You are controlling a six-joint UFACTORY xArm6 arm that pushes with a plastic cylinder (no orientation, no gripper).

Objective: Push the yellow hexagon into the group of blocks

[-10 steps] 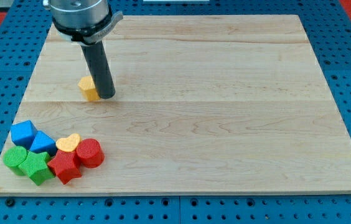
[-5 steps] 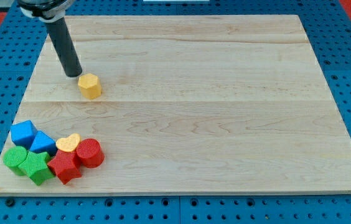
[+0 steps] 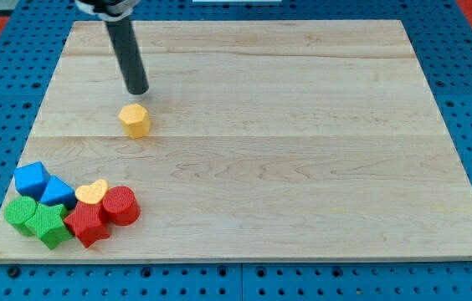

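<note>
My tip (image 3: 138, 90) stands just above the yellow hexagon (image 3: 135, 120) toward the view's top — apart from it, placed to drive it down toward the group (image 3: 70, 206) at the worktop's (image 3: 303, 167) bottom-left corner. There is no gripper — only the rod. No containers are present.

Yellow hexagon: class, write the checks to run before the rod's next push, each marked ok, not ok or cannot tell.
1. Yellow hexagon stands apart from the group: ok.
2. My tip is just above it in the view, on the far side from the group: ok.
3. Tip touching the hexagon: not ok, a gap shows.
4. Board between the hexagon and the yellow heart is free: ok.
5. Group sits at the view's bottom left, red cylinder nearest: ok.
</note>
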